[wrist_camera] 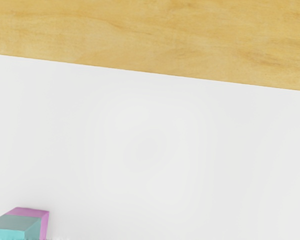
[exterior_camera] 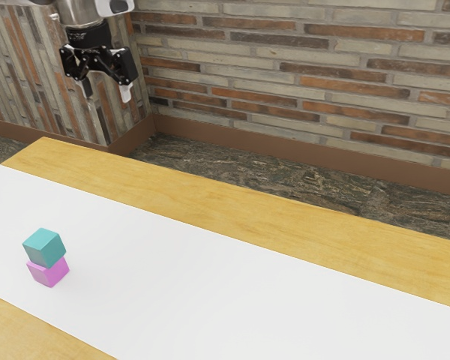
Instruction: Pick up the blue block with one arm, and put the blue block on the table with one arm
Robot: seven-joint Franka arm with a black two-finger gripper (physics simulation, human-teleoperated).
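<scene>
Behind the black pincer (exterior_camera: 106, 91), to be seen in the exterior view: a wall (exterior_camera: 322, 60) of thin bricks, grey, cream and orange, with a brown skirting (exterior_camera: 285, 148) and a dark marbled floor (exterior_camera: 270, 172). Released, this pincer, with its two fingers spread apart, high and well apart from the blocks. Farther out, a surface (exterior_camera: 210, 202) of yellow wood, with a white band (exterior_camera: 210, 277) laid along it. Upon this band, toward the exterior view's left, the blue block (exterior_camera: 43, 247), resting on top of a pink block (exterior_camera: 52, 273). Level on top, with one upright edge toward the exterior camera; about equal on every edge, so impossible to name a long axis. Rather turquoise in colour, plain and smooth, with sharp corners, paler on the upper face. Not exactly flush with the pink block, but leaving a part of its top uncovered.
</scene>
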